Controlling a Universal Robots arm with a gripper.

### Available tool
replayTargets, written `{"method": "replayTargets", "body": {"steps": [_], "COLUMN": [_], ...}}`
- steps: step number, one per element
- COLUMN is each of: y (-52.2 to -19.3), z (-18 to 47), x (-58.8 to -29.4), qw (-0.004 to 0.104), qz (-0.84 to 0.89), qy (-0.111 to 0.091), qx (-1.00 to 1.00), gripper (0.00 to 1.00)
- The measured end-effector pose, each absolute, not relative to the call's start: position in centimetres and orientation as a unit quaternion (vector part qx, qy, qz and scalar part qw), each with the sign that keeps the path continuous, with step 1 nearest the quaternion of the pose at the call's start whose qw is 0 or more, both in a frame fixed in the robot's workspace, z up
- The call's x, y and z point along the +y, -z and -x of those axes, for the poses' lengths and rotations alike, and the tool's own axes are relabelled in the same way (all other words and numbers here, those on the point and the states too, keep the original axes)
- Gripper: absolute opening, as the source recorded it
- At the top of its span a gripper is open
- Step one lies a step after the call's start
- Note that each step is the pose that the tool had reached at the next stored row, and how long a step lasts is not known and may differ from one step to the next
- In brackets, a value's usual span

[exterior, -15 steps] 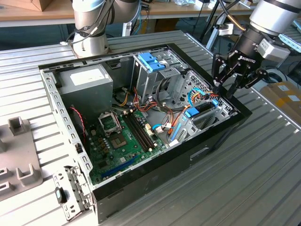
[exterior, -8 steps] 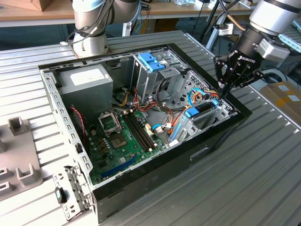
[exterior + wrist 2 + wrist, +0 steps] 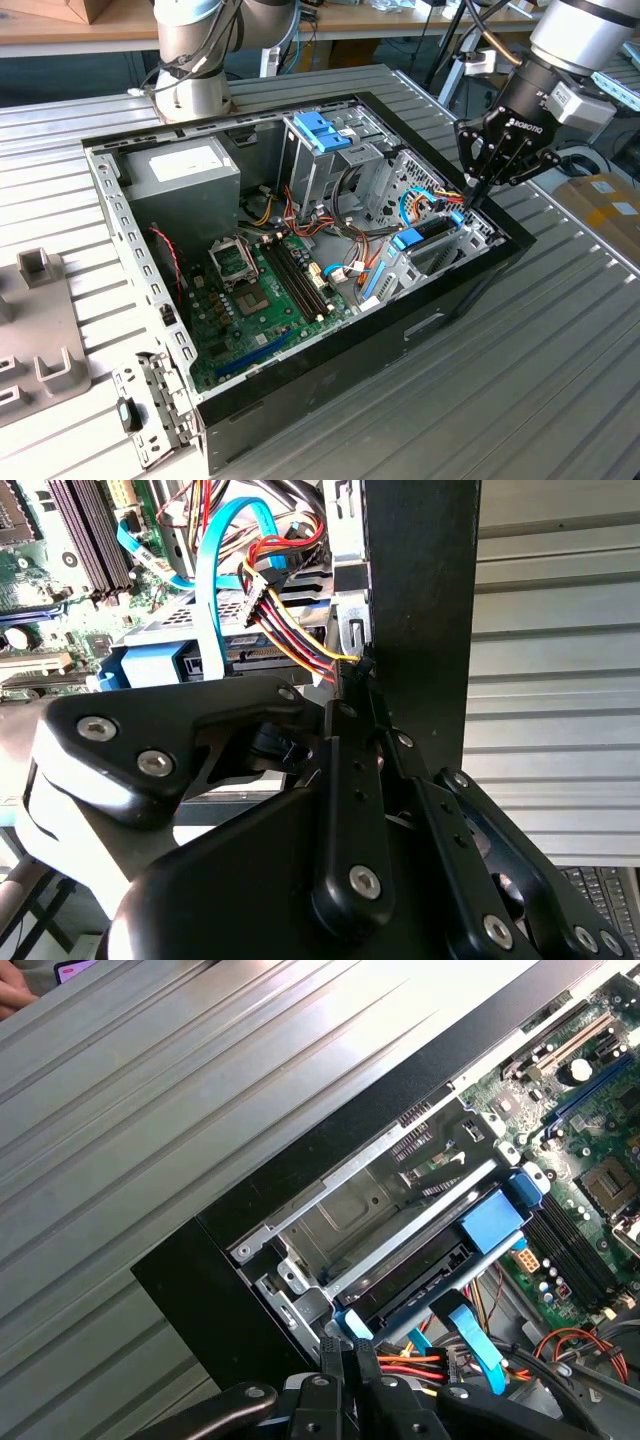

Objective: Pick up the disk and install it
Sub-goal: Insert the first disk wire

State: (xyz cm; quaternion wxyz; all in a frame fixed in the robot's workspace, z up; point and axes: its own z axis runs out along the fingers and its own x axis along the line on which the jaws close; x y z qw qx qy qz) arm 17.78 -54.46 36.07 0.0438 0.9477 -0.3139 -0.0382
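Resting in the drive bay of the computer case [image 3: 300,400]: disk [image 3: 420,1270], apparently nearly seated. Gripper [image 3: 476,188] narrowed, fingertips together at the disk's rear corner beside the cables [image 3: 290,640]; final seating unconfirmed.

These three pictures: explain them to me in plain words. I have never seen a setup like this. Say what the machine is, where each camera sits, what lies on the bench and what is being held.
The machine is a robot arm ending in a black gripper. The exterior view comes from a camera off the arm. It shows an open computer case lying on a ribbed metal table, with the green circuit board and coloured cables inside. Both wrist views come from cameras riding near the gripper, so its black fingers crowd the foreground there. The gripper is lowered at the case's corner, at the exterior view's right. There the disk, in its light-blue carrier, lies in a metal bay. The fingers look closed beside the cables; I cannot see that they hold anything.
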Motion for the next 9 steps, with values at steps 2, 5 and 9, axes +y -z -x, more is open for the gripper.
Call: {"method": "replayTargets", "body": {"steps": [2, 5, 9], "y": [-36.06, -36.06, -36.05], "z": [-17.78, -17.78, -17.76], "x": [-54.45, -54.44, -54.43], "qw": [0.044, 0.044, 0.044], "qz": [-0.948, -0.948, -0.948], "qy": [0.038, 0.038, 0.038], "qx": [-0.314, -0.314, -0.314], "gripper": [0.16, 0.16, 0.16]}}
